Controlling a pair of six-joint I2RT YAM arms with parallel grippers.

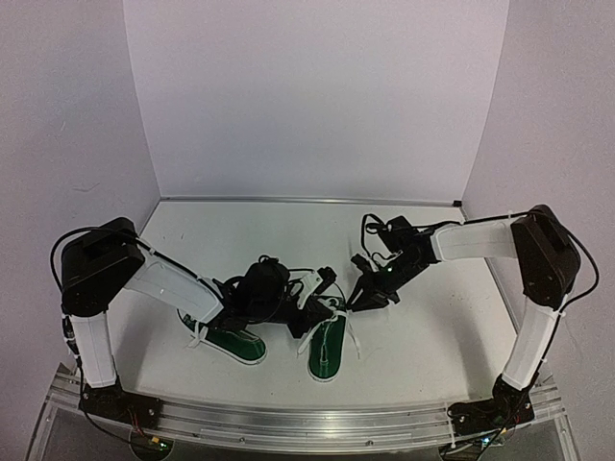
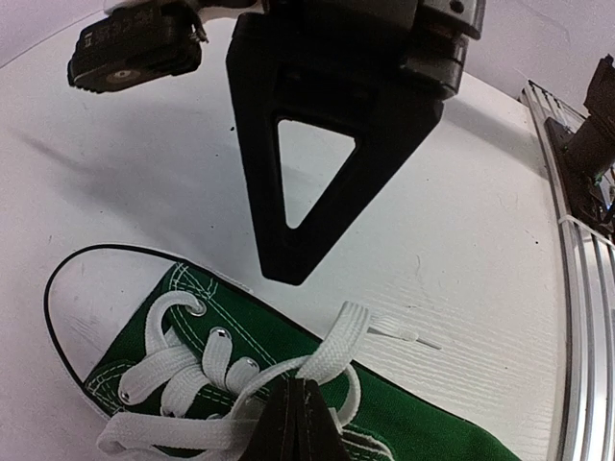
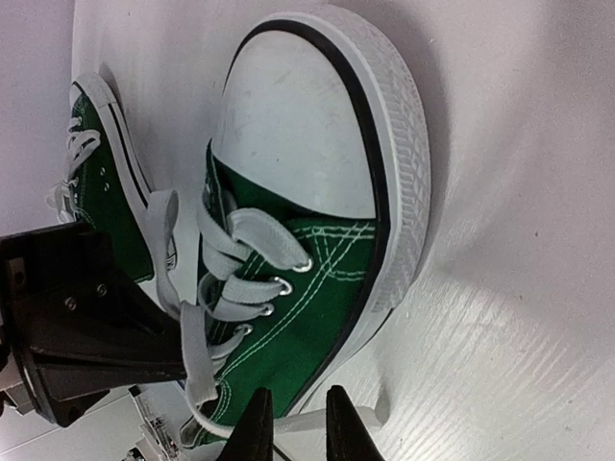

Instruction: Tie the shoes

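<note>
Two green shoes with white laces and toe caps lie on the white table, one on the left point(image 1: 238, 346) and one on the right point(image 1: 327, 353). My left gripper point(image 1: 306, 315) is over the right shoe's lacing. In the left wrist view it point(image 2: 293, 423) is shut on a white lace point(image 2: 336, 344) above the green canvas point(image 2: 259, 331). My right gripper point(image 1: 357, 300) hovers just right of that shoe point(image 3: 307, 279). Its jaws point(image 3: 295, 432) stand a narrow gap apart, open, over a loose lace end point(image 3: 370, 416) lying on the table. The other shoe point(image 3: 101, 182) shows behind.
An aluminium rail point(image 1: 317, 418) runs along the near table edge and shows again in the left wrist view point(image 2: 586, 288). White walls close in the back and both sides. Both arms meet over the right shoe, their grippers close together.
</note>
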